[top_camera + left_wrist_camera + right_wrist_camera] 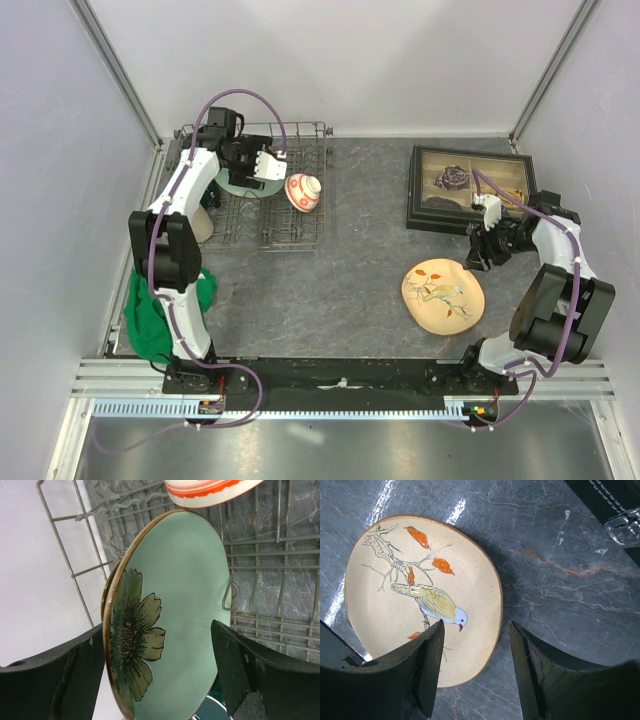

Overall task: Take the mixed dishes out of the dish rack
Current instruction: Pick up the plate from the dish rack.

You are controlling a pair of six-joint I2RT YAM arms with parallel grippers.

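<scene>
Left gripper (157, 630) is spread wide, one finger on each side of the pale green plate (175, 580). The fingers sit right at the plate's rim, but I can't honestly tell if they're pressing on it or just beside it. The plate stands on edge in the dish rack (270, 555), flower face tilted toward the wrist cam. There's a second brown rim tucked tight behind it on the left, too hidden to say what dish that is. Just past the plate's top edge is the small red-and-white bowl (210, 490); from the top cam it's on its side against the rack wires, right of the plate. Over on the other side, the right gripper (476, 625) is also spread apart with nothing in it, hanging over the far edge of the cream plate with bird pattern (380, 615). That one is out of the rack and lies flat on the grey marbled table (560, 580). The top cam also shows the dark-framed box (470, 185) behind the right gripper, and a green cloth (150, 310) bunched at the table's left edge by the left arm.
</scene>
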